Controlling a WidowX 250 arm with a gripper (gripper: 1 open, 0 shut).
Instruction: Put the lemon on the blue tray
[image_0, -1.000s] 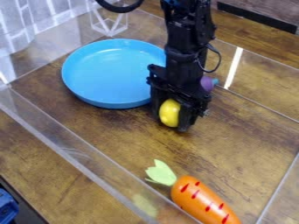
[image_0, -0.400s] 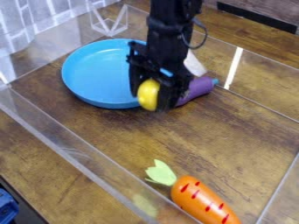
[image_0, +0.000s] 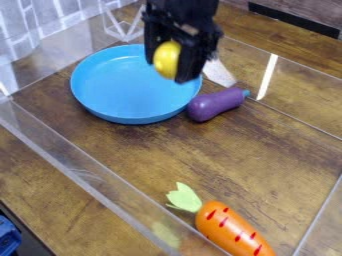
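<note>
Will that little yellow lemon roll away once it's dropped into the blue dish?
Probably a little: the smooth egg-shaped yellow toy lemon looks rounded and glossy, so likely slippery. The round blue plastic tray has a raised rim, which should stop it.

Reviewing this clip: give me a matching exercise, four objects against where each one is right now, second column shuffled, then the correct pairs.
Things:
1. lemon
2. blue tray
3. eggplant
4. carrot

Places:
A. lying on the wood just right of the tray
B. near the front edge, leafy end towards the tray
C. held in the fingers above the tray's right side
D. flat on the table, left of centre

Pairs: 1-C, 2-D, 3-A, 4-B
</note>
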